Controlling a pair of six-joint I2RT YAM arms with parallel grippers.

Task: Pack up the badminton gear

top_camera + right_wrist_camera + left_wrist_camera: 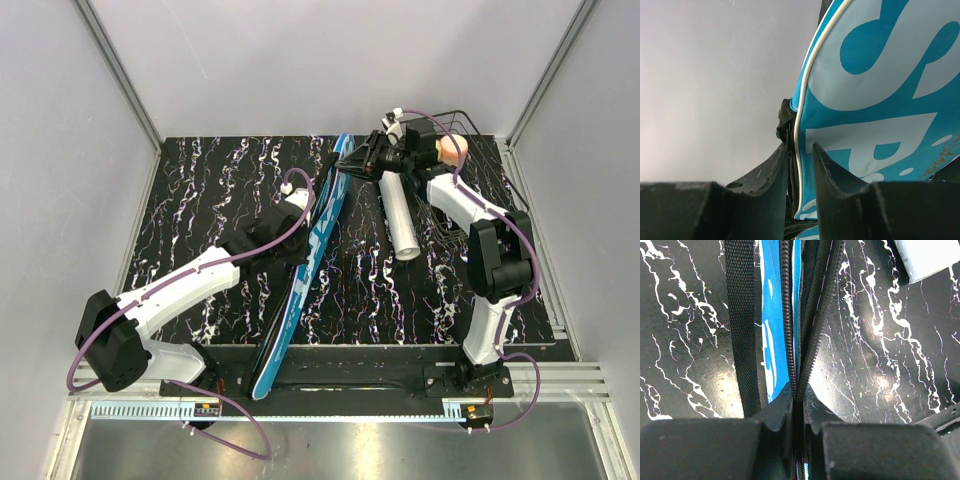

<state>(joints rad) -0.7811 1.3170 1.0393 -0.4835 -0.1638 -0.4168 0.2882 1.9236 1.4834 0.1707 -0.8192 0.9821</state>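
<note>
— Where do we find the blue racket cover (290,310)?
— Turned on its long edge over the marbled black surface (200,200). It runs from the bottom centre of the top view to the upper middle.
— And our left fingers (784,412)?
— We see them clenched on the cover's zipper (786,315) edge, about midway along it. A black webbing strap (742,330) runs just left of the zipper in the wrist view.
— Our right fingers (780,170)?
— Parted around the white-piped rim at the cover's far end. Big pale letters fill the right of that view.
— The white tube (400,215)?
— Lying flat on the surface, right of the cover and apart from it. The black wire basket (465,125) sits in the upper right.
</note>
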